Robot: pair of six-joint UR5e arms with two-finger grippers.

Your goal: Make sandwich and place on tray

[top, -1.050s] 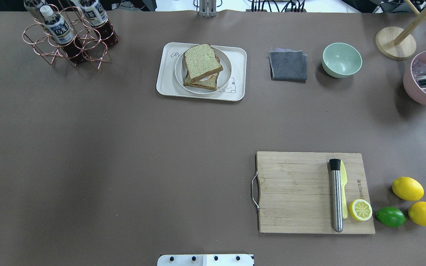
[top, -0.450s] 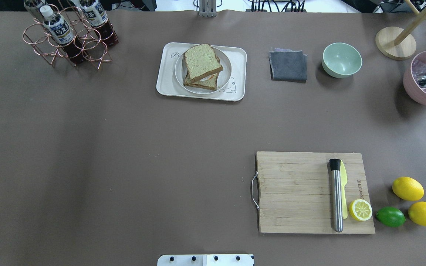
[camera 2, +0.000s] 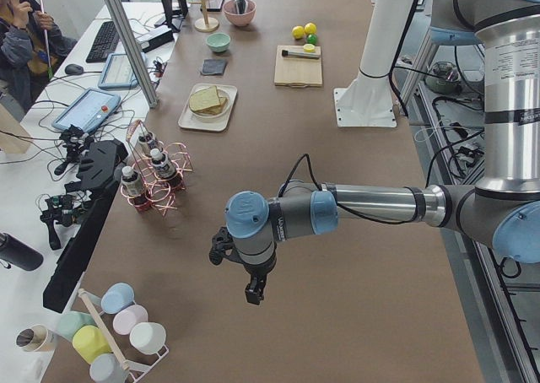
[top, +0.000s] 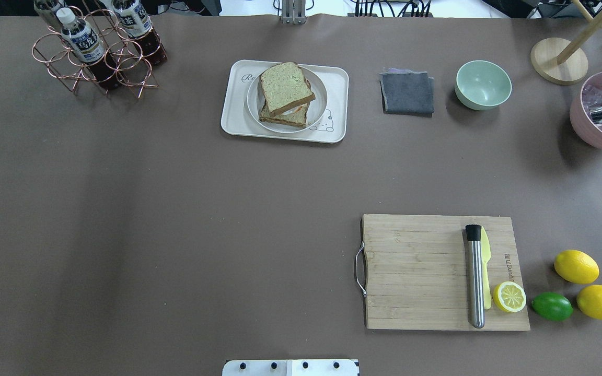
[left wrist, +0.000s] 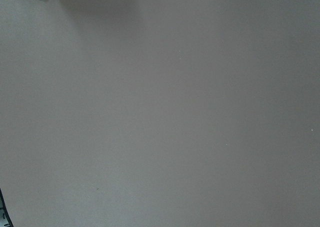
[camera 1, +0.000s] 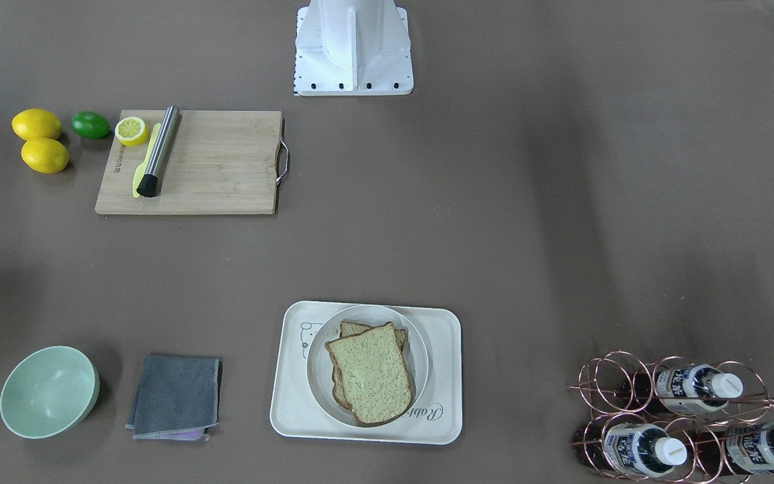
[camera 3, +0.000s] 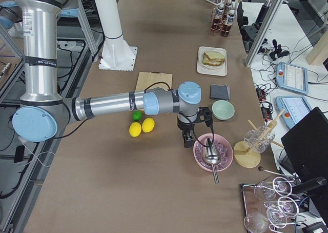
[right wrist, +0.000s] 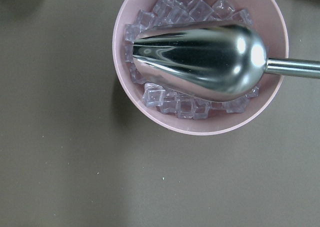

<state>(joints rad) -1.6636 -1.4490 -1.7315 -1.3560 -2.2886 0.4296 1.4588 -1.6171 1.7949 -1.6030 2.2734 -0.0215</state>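
The sandwich [top: 286,89] is two tan bread slices stacked askew, with a sliver of white egg [top: 296,109] between them. It lies on a round white dish [top: 321,89] that stands on the cream tray [top: 234,122] at the table's far middle, and also shows in the front view [camera 1: 370,376]. Both grippers show only in the side views. The left gripper [camera 2: 252,293] hangs over bare table at the left end, far from the tray. The right gripper [camera 3: 188,139] hangs next to the pink bowl. I cannot tell whether either is open or shut.
A wooden cutting board [top: 416,271] with a steel muddler [top: 474,277], yellow knife and lemon half [top: 509,296] lies near right. Lemons [top: 576,266] and a lime [top: 552,306] lie beside it. Grey cloth [top: 407,93], green bowl [top: 483,83], pink ice bowl [right wrist: 150,117], bottle rack [top: 94,49].
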